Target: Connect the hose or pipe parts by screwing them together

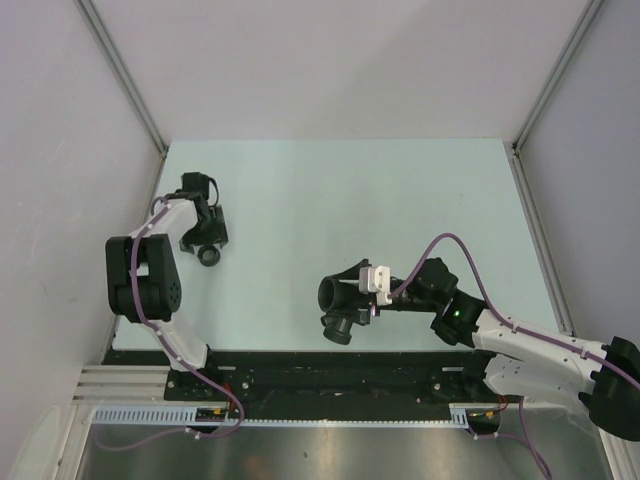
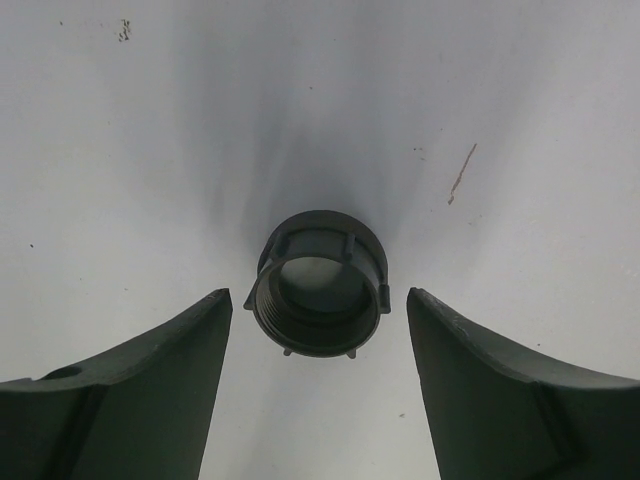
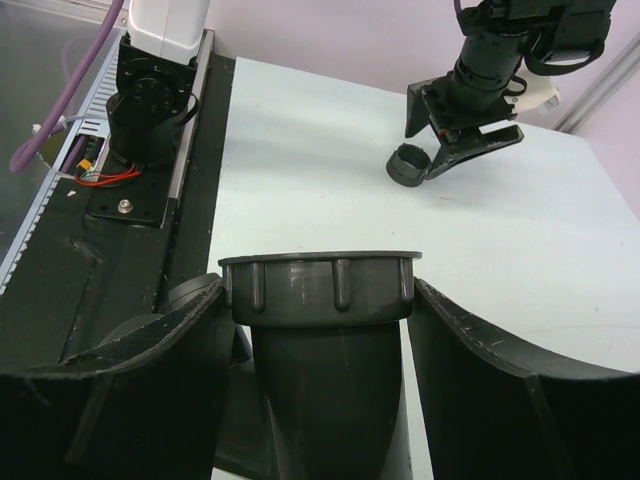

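**Top external view.** The right gripper (image 1: 352, 296) holds the Y-branched fitting (image 1: 333, 292) close to the near edge of the table (image 1: 420, 190). The fitting's large mouth is turned toward the left arm, presumably to present it for threading. Well apart, on the left side, the left gripper (image 1: 205, 242) stands over the small collar fitting (image 1: 209, 257), which rests on the table. This view shows both parts at once and the gap between them. Whether the left pair of jaws touches its part cannot be told from here.

**Left wrist view.** The collar stands upright with its ridged, apparently threaded mouth facing the camera, between the two fingers (image 2: 150, 390). The jaws stand apart and clear of it on both sides, a placement suited to closing on it. The ridges show only here.

**Right wrist view.** The jaws are clamped on the Y-branched fitting just below its ribbed rim, leaving the mouth free for the mating part. Beyond it, the left gripper and collar appear side-on, confirming that the collar sits on the table surface.
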